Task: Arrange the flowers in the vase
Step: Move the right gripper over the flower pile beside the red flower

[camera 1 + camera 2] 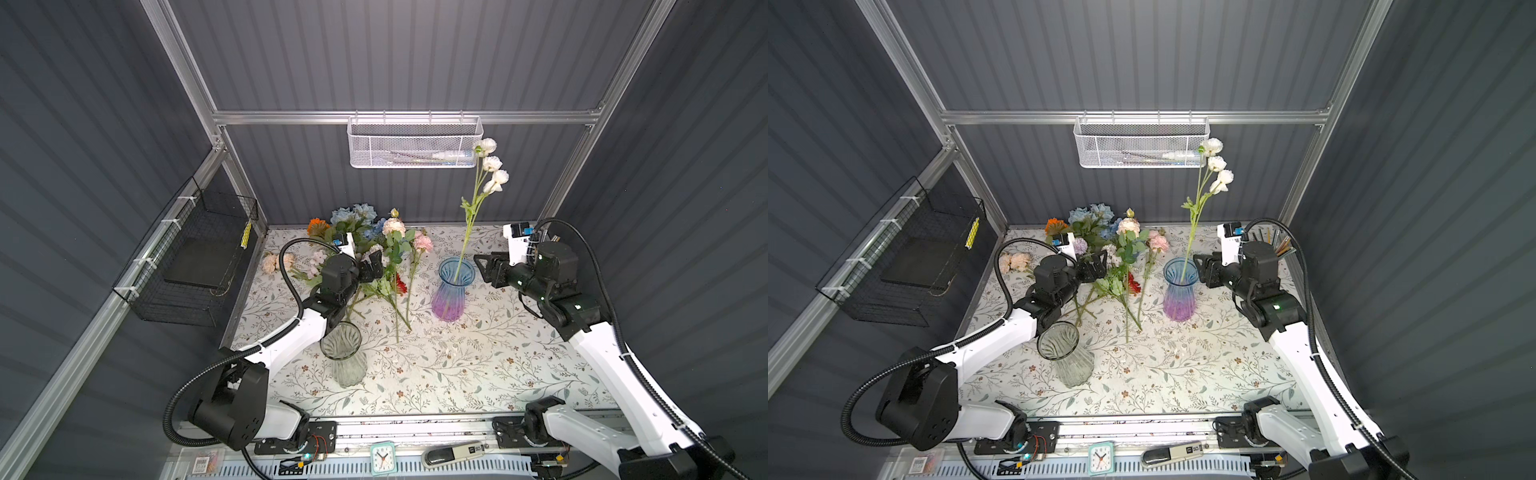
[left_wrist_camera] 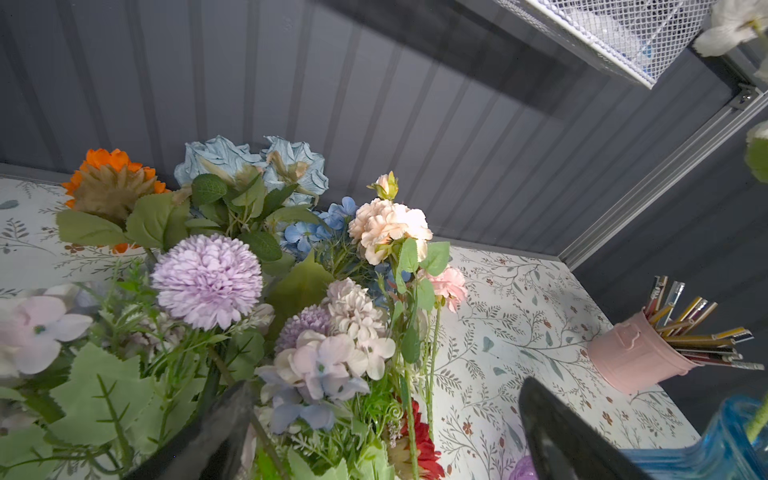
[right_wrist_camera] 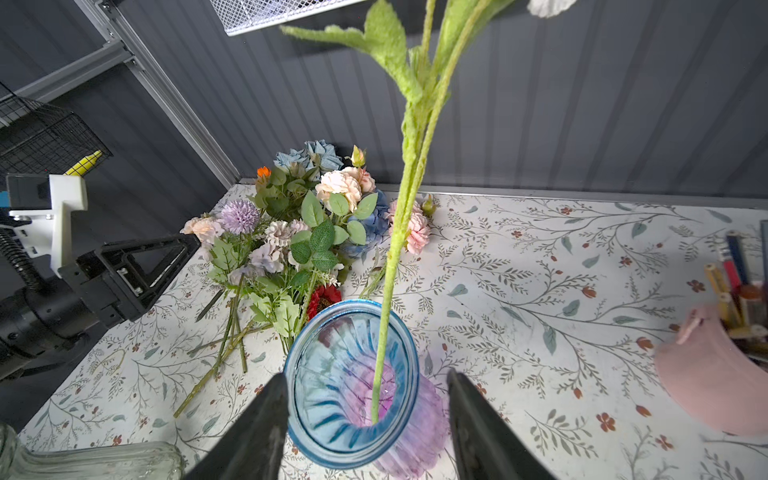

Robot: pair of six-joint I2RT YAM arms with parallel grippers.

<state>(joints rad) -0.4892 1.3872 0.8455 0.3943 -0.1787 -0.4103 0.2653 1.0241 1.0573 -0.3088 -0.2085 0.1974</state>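
Flowers [image 1: 390, 249] are mostly lying in a pile at the back of the table [image 1: 478, 361], left of the blue vase [image 1: 451, 295], with their stems pointing toward the robot. One white flower [image 1: 491, 163] is standing in the blue vase, its stem rising out of the mouth and touching neither jaw.

Step in hand: the right gripper [image 1: 482, 270] is moving higher than the vase mouth. Its jaws are standing apart, clear of the rim, and gripping nothing, so placement of this stem is looking complete. The left gripper [image 1: 372, 265] is hovering over the pile with jaws spread wide, also holding nothing, and is looking set to pick a stem.

Next move, as a judgement: the left gripper is needing to descend onto a single stem below the blooms. Stems are crossing and leaves are tangling there, so a neighbour is likely to come along. The right gripper is needing to back away without knocking the vase.

Hard to make out:
- The left arm is covering the lower pile and part of the clear vase [image 1: 343, 357], so which stem is lying under the jaws cannot be told.
- The right wrist view is cutting off the white blooms.
- The right arm is hiding the pencil pot [image 2: 636, 359] in a top view.
- The contents of the wall basket [image 1: 415, 143] are too blurred to name.
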